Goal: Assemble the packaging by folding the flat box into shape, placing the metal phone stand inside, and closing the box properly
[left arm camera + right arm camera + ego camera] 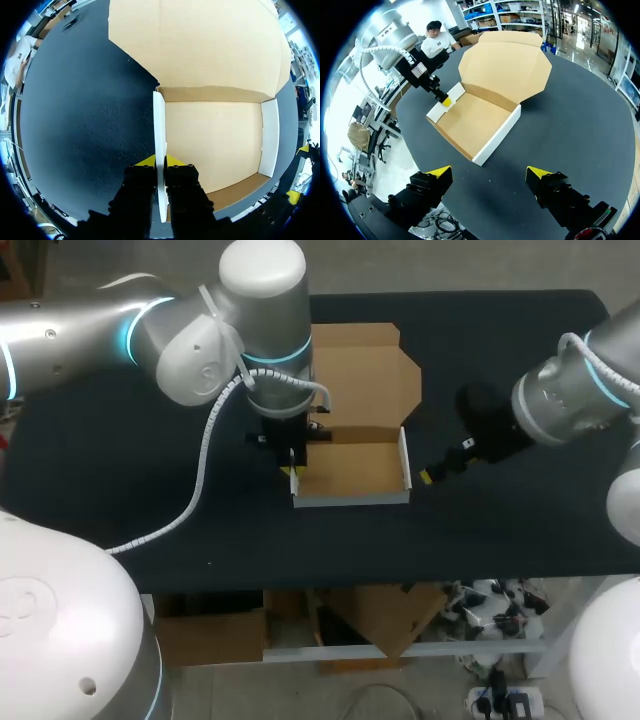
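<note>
On black table (110, 470), around the middle: cardboard box (350, 468), half folded into a tray, brown inside, white outside. Nearest the robot, white front wall (350, 498), upright. Left wall (159, 125) upright too, pinched between fingers of left gripper (160, 161): one finger inside tray, one outside, both touching, so narrow and holding box by that wall, close to front left corner. Left arm in from head view's left, wrist straight above that corner, pointing down. Right wall (404, 455) upright, white, opposite the held one. Right gripper (490, 172) off to box's right side, apart from it, aimed toward it, fingers spread wide, nothing between them. Right arm in from head view's right. Farther back, lid (355, 375) folded open away from tray, joined along tray's back edge, side flaps spread out, brown face up; fully flat on table or slightly raised, cannot tell. Beyond lid, far strip of table
</note>
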You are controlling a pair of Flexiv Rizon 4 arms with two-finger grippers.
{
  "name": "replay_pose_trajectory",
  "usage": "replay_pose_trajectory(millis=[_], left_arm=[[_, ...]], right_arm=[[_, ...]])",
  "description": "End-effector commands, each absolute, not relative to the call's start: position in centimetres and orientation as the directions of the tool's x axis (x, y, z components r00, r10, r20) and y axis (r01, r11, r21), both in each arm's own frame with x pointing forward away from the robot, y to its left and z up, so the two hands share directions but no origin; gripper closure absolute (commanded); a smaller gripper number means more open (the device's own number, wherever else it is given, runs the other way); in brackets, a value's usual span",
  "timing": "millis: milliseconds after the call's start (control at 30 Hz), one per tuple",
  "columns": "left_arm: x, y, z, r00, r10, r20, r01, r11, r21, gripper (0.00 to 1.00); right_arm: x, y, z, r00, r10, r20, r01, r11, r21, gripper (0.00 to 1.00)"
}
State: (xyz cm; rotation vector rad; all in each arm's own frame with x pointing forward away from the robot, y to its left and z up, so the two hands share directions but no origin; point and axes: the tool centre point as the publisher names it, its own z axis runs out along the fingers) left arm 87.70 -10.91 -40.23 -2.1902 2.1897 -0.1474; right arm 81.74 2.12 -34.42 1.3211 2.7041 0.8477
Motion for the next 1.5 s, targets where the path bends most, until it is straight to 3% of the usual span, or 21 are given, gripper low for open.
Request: replay_pose_trajectory(millis=[33,400,933,1500], left_arm=[[87.7,-10.9,-40.3,-0.002,-1.0,0.027,-0.996,0.0,-0.094,1.0],[87.7,-11.1,-40.4,-0.012,-1.0,0.011,-0.996,0.011,-0.091,1.0],[87.5,-11.0,-40.2,-0.019,-1.0,-0.013,-0.996,0.02,-0.086,1.0],[87.4,-11.1,-40.1,-0.023,-1.0,-0.02,-0.996,0.024,-0.082,1.0]], right_arm=[[79.5,-0.4,-33.1,-0.734,0.615,0.288,0.66,0.546,0.517,0.0],[77.2,-3.0,-32.0,-0.868,0.44,0.231,0.483,0.637,0.601,0.0],[75.4,-6.2,-31.9,-0.933,0.321,0.161,0.343,0.664,0.665,0.0],[74.9,-6.8,-31.3,-0.927,0.344,0.148,0.351,0.659,0.665,0.0]])
